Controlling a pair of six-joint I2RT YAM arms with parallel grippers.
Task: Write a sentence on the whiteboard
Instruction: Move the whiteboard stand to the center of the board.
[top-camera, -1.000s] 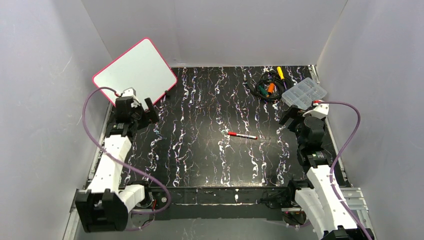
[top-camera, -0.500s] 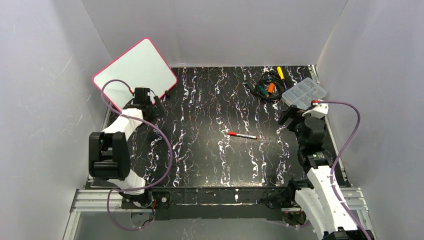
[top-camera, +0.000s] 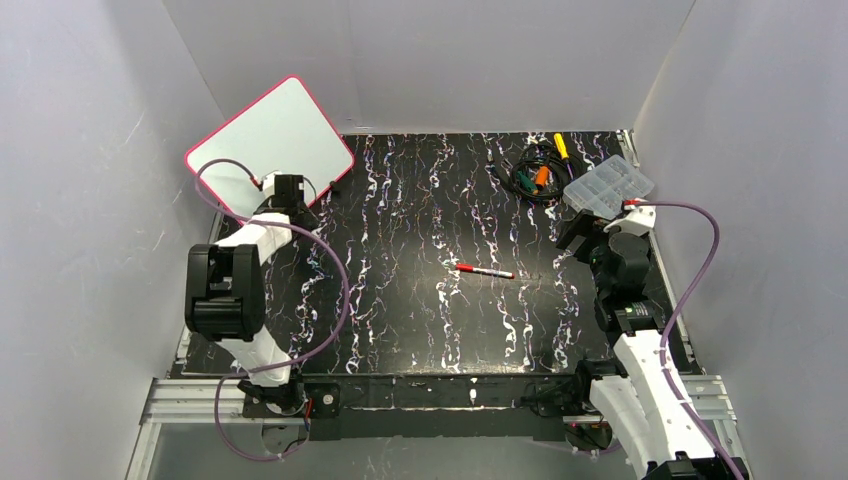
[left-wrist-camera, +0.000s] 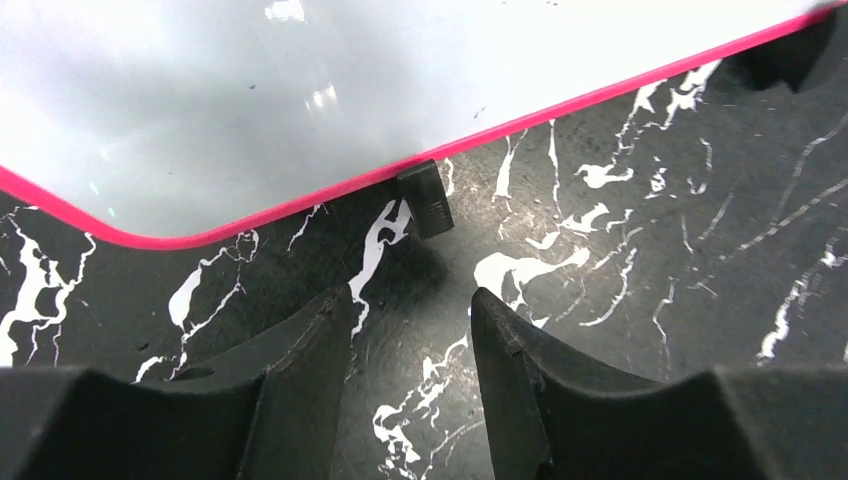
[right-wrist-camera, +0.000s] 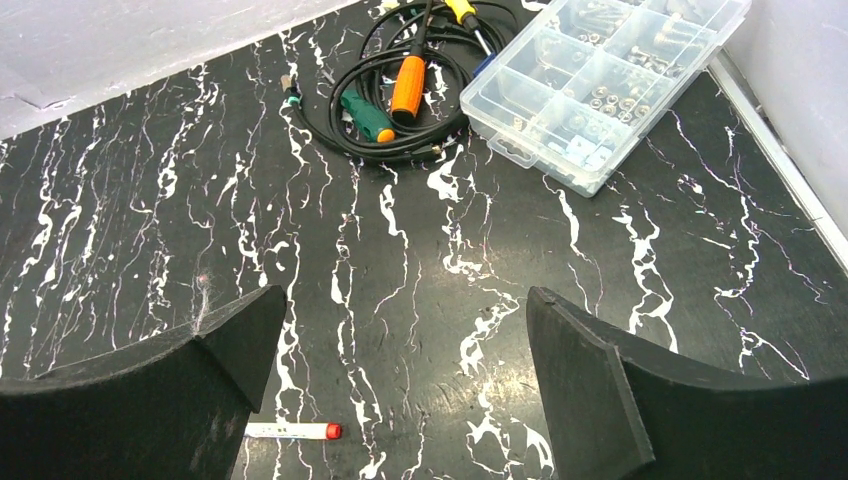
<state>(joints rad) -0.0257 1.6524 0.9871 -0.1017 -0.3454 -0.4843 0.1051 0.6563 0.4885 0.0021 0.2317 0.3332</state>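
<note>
At the far-left corner of the top view, the left arm has swung out of its folded pose, and the left gripper now sits at the near edge of the whiteboard. The right gripper has not moved; the red marker lies where it did, mid-table and well apart from both arms. By my reading the board is being fetched first, and writing has not begun, as no writing shows on it. The board's long axis runs from near-left to far-right, and it seems propped against the left wall.

Through the left wrist camera, the fingers stand partly apart — narrower than a moment ago — with nothing between them. A small black clip on the board's pink edge sits just ahead of the gap, and that edge rises from lower left to upper right.

Through the right wrist camera, the jaws are spread wide and empty above the table, with the marker's rear end just beside the left finger and the clear box and the cables beyond.
</note>
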